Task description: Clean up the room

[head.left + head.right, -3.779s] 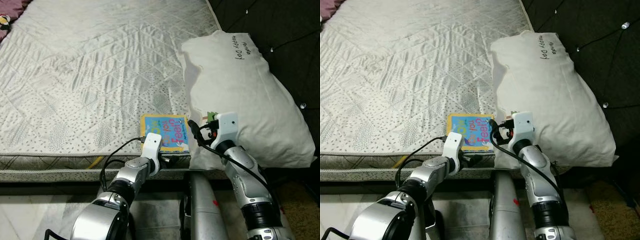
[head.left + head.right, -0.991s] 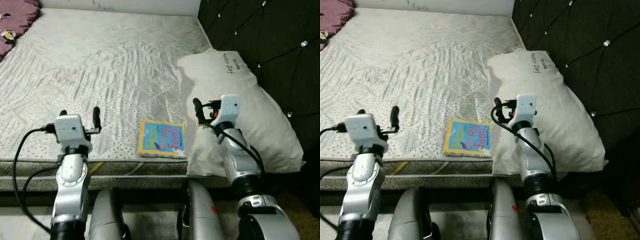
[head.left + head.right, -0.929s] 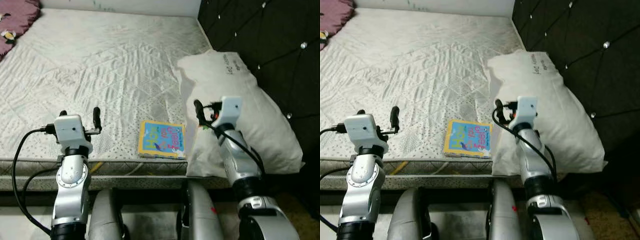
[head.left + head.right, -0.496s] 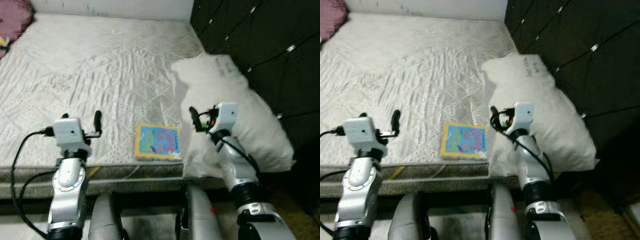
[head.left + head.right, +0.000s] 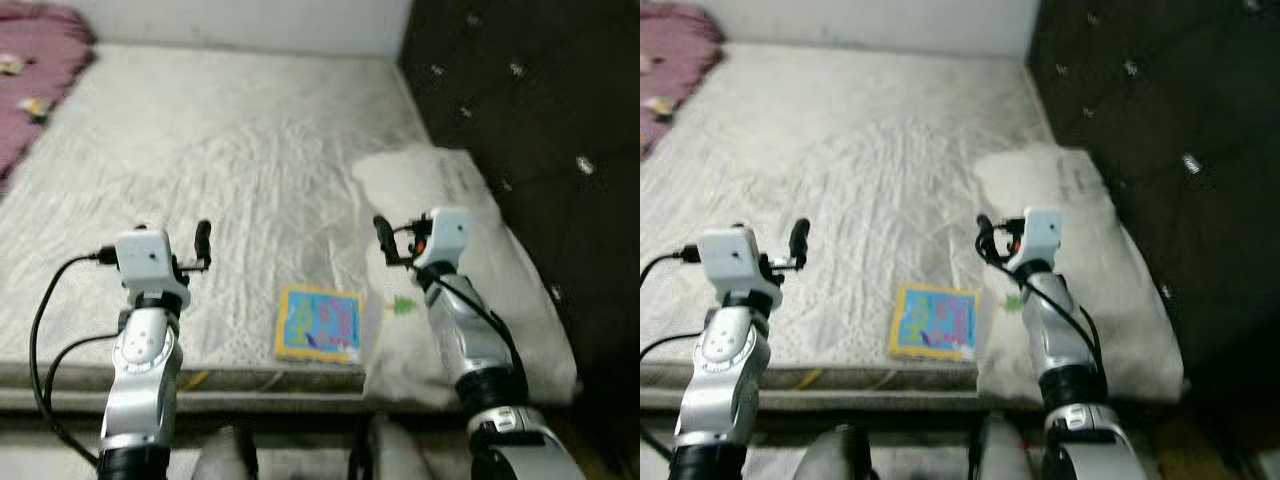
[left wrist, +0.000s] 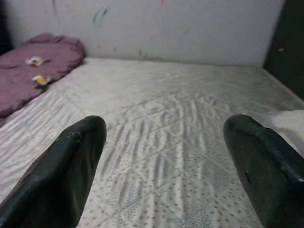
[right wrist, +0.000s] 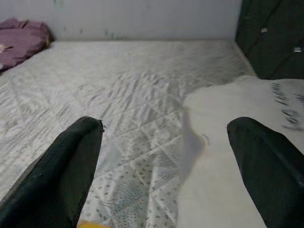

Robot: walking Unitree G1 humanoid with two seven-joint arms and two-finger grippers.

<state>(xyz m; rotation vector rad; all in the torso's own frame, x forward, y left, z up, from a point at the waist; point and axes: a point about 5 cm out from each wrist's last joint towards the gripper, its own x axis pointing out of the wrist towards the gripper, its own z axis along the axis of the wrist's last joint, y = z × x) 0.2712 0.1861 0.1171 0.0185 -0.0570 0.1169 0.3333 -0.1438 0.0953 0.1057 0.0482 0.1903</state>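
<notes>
Both end effectors are spread wide, grasping nothing: the left end effector [image 6: 164, 156] at lower left, the right end effector [image 7: 166, 161] beside the pillow [image 5: 480, 290]. The book [image 5: 320, 323] lies low-center on the bed [image 5: 240, 150].

Dark writing runs along the pillow [image 7: 247, 156] and coloured lettering covers the book [image 5: 320, 323], but both are too blurred to read; nothing else bears text
</notes>
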